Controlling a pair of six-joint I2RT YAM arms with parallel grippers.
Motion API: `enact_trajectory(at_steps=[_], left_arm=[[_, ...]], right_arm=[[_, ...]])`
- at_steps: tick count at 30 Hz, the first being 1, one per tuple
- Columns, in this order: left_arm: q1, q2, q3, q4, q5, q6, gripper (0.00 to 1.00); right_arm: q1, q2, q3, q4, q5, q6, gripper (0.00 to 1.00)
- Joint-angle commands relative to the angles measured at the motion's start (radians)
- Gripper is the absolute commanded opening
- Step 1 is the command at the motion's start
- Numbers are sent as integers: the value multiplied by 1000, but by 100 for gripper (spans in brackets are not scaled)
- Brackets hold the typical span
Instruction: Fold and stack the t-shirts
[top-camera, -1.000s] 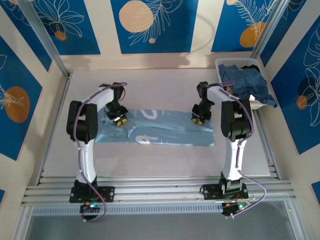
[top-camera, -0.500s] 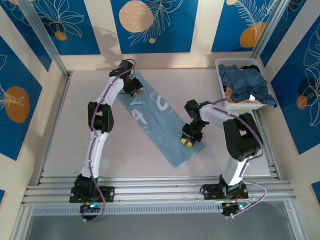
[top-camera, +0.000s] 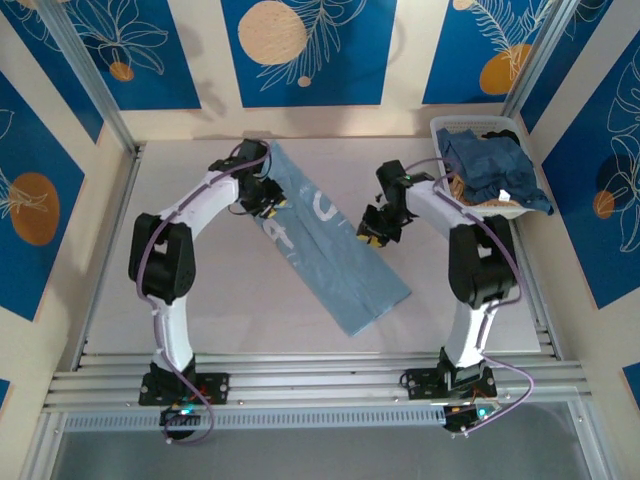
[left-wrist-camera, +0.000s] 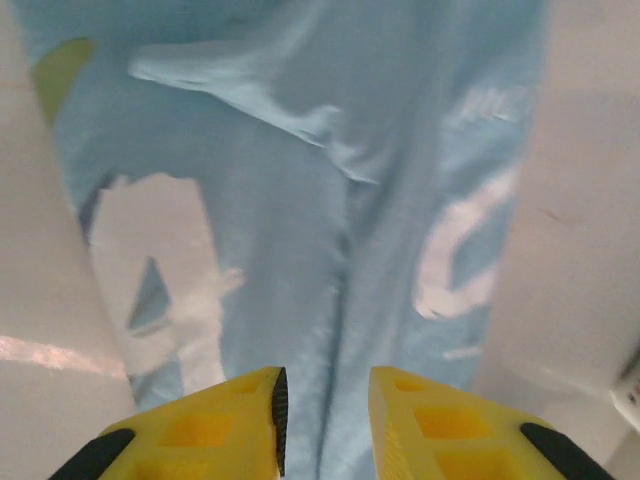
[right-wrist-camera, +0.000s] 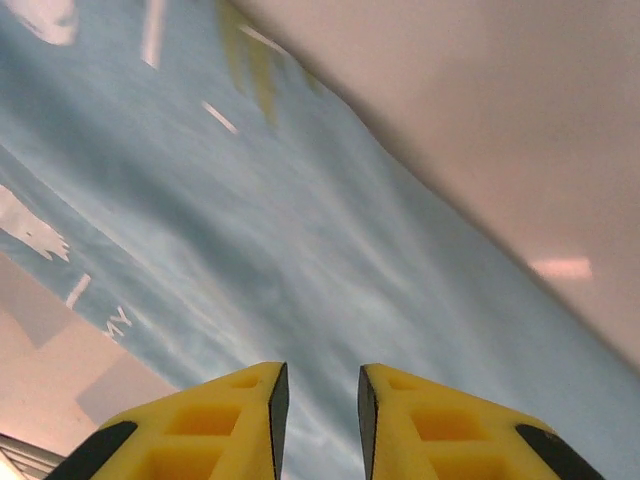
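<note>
Top external: long-folded light blue cotton t-shirt with white lettering (top-camera: 332, 250) lies on the tabletop (top-camera: 240, 305), running 11 to 5 o'clock. Left and right jaws slightly parted, holding nothing. Limp, light; I'd pinch end corners

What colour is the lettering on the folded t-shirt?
White lettering, clearest in the left wrist view.
</note>
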Motion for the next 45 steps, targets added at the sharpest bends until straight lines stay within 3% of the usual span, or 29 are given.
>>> enact_trajectory(at_steps=[1, 10, 19, 26, 32, 35, 40, 45], left_arm=[[28, 65, -17, 57, -55, -97, 27], [43, 277, 132, -19, -63, -111, 25], [24, 511, 417, -30, 56, 2, 25], [21, 659, 706, -111, 84, 79, 27], [8, 542, 738, -140, 21, 158, 45], [-13, 397, 658, -186, -35, 224, 50], [-58, 83, 210, -153, -70, 283, 54], [-110, -189, -249, -144, 68, 322, 53]], right_arm=[[26, 94, 90, -33, -32, -105, 28], [58, 230, 149, -74, 4, -50, 27], [122, 96, -103, 19, -51, 157, 27], [143, 86, -110, 35, -25, 233, 27], [141, 30, -63, 33, -11, 215, 32], [140, -61, -58, 18, 13, 221, 40], [119, -199, -137, -14, -21, 226, 46], [98, -339, -318, -22, -163, 241, 48]])
